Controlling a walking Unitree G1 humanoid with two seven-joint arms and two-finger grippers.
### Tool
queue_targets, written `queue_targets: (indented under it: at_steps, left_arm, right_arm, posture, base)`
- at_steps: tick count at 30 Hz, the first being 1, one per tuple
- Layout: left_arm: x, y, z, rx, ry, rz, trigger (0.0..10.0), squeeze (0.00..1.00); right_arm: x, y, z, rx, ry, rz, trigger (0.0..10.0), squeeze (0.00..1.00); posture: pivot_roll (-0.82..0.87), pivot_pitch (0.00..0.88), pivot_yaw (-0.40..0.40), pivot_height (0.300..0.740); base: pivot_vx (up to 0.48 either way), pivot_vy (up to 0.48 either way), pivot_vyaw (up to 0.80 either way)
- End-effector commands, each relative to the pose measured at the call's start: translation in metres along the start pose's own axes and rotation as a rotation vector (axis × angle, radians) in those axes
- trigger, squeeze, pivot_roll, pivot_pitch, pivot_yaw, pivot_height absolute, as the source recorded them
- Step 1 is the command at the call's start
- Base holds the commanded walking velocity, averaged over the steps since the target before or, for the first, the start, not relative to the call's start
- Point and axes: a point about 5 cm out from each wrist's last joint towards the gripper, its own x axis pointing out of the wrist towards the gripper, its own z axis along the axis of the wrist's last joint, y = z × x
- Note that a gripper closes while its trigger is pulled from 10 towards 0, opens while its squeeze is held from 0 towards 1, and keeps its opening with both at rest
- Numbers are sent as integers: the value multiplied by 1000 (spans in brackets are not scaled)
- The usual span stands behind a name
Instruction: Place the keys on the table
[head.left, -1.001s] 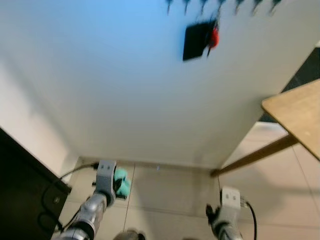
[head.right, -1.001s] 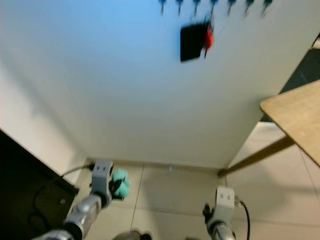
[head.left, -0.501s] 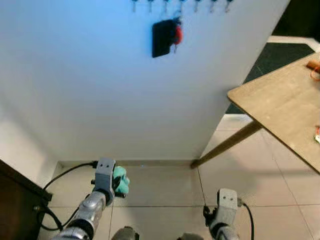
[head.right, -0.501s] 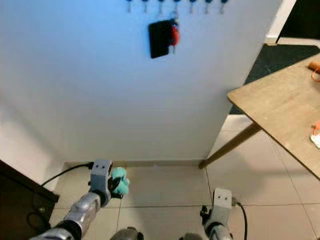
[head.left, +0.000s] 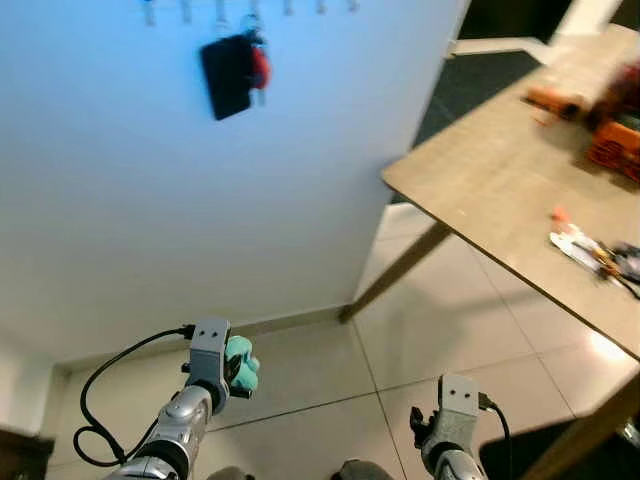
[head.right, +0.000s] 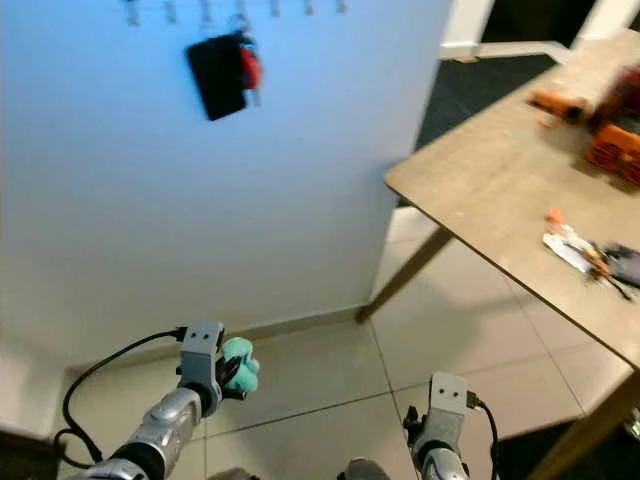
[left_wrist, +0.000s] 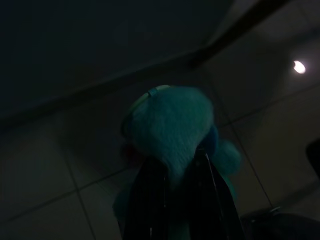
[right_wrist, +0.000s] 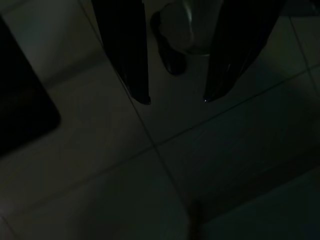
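The keys show as a fluffy teal keychain, held low in front of me above the tiled floor. My left gripper is shut on that keychain, its two black fingers pressed against the plush; no metal keys can be made out. The wooden table stands to my right, its near corner well away from the left gripper. My right arm hangs idle low on the right. In its dark wrist view the right gripper is open over the floor with nothing between its fingers.
On the white wall ahead, a black pouch with a red tag hangs from a row of hooks. A slanted table leg reaches the floor by the wall corner. Orange items and small clutter lie on the table. A black cable trails on the left.
The camera has swung to the right: the wall and pouch slid left, the table came much further into view, and the dark cabinet nearly left the picture. Both arms swung along with the view.
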Motion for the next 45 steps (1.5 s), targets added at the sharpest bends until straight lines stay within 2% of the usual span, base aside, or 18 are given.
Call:
queue_targets:
  at_steps: [1,9,18,28,45]
  left_arm:
    - [-2,0,-4,-1,5,4,10000,0]
    - [-2,2,-1,-46,-29,30,10000,0]
    - [0,1,7,-99,-74,12,10000,0]
    - [0,-3,6,-63,-86,3,10000,0]
    - [1,-5,7,-65,-87,15,10000,0]
  right_arm:
    - [-3,-2,-6,-4,17,-5,10000,0]
    - [-3,-1,-7,-5,19,-2,10000,0]
    - [-1,2,-5,-9,18,11,10000,0]
    - [1,3,-1,-23,13,24,10000,0]
    - [2,5,2,-62,12,49,10000,0]
  posture:
    - [55,95,-3,740]
    - [59,99,-3,740]
    - [68,99,-14,740]
    - [64,97,-23,740]
    - [62,95,-30,740]
  base:
    - [0,0,-800]
    - [0,0,-800]
    - [0,0,-800]
    - [0,0,-800]
    - [0,0,-800]
